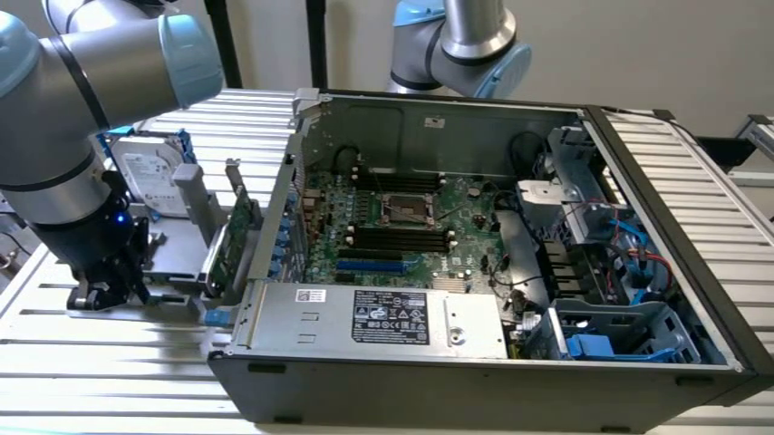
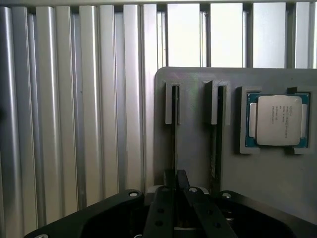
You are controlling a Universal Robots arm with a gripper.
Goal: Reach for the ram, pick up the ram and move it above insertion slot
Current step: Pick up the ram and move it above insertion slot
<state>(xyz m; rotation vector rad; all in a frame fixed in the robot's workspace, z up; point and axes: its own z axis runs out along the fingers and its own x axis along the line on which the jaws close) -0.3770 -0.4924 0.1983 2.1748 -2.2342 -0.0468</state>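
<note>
The claw hangs low beside the ram, which stands on edge in the grey holder, at the exterior view's left of the computer case. It is closed. I think the grip should be centred and square.

Open computer case on slatted table, holding motherboard and labelled power supply. On the exterior view's left: hard drive, green expansion card on edge, grey tray, gripper low beside it.
</note>
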